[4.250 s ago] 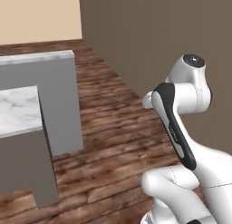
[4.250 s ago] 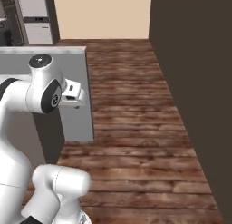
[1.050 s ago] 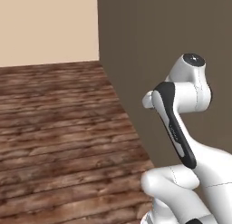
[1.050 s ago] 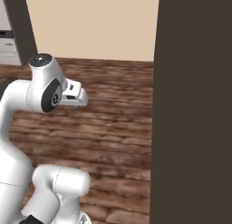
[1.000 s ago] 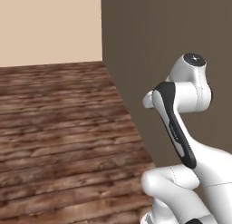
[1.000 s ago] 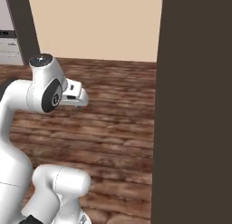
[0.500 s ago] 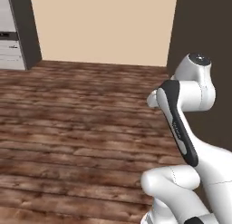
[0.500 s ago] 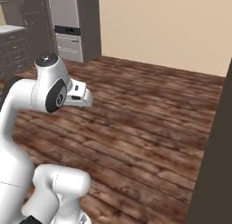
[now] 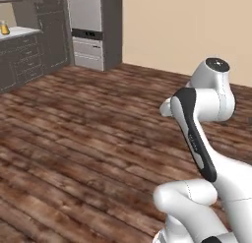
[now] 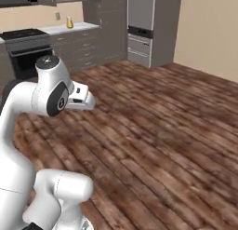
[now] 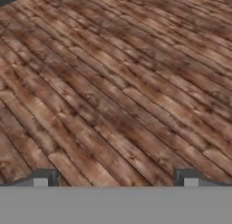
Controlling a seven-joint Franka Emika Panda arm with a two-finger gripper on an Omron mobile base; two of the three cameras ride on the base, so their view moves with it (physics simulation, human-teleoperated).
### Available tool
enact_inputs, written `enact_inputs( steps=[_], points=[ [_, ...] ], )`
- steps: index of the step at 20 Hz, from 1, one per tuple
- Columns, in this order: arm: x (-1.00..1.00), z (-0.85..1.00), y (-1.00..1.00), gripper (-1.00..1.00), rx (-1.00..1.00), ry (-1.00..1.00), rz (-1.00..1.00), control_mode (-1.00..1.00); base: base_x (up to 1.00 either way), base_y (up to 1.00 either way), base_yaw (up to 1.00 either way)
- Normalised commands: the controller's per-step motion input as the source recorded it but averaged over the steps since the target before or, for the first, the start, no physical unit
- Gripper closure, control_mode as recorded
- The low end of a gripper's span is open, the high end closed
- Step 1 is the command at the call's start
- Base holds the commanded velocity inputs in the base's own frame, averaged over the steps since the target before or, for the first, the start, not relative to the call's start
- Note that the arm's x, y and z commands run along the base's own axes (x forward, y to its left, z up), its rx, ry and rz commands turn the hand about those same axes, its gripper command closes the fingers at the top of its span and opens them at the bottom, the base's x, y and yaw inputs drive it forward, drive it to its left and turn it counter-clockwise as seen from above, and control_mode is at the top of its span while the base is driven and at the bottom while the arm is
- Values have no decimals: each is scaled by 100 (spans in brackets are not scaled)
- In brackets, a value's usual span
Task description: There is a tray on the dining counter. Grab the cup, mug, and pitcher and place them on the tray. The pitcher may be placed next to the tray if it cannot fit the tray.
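Left base view: the pitcher point(image 9: 4, 28), a small clear vessel with orange-yellow liquid, stands on a pale counter point(image 9: 19, 31) at the far upper left of the frame, well apart from the robot. In the right base view the same pitcher point(image 10: 69, 22) sits on that counter point(image 10: 76, 27) at upper centre-left, above grey drawers and beside a dark oven point(image 10: 25, 47). From these pictures it cannot be told where the tray, cup, mug or dining counter are.

Judging by this, the task is at an early stage. Nothing is held, nothing appears placed, and all three vessels are left to collect. The robot seems to be in transit across the room rather than working at any surface.

In the hand view the hand point(image 11: 115, 177) points down at bare wooden floor, its two dark fingertips point(image 11: 44, 177) spread wide apart at the bottom corners with nothing between them. In the right base view the hand point(image 10: 82, 98) juts out at left centre from the folded arm.

Around it: a wide stretch of brown plank floor point(image 9: 88, 138), tall grey cabinets with a steel appliance point(image 9: 88, 28) at upper centre, and a beige wall point(image 9: 187, 25) at upper right. Nothing stands on the open floor between robot and kitchen units.
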Motion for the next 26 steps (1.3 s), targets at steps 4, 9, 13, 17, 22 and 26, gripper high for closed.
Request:
enact_inputs(
  steps=[4,9,13,17,22,26],
  points=[
    [0,0,0,-100,0,0,0,100,100,13,49],
    [0,0,0,-100,0,0,0,100,100,2,41],
    [0,0,0,-100,0,0,0,100,100,0,37],
    [0,0,0,-100,0,0,0,100,100,0,35],
    [0,0,0,-100,0,0,0,100,100,0,31],
    [0,0,0,-100,0,0,0,100,95,-17,10]
  ],
)
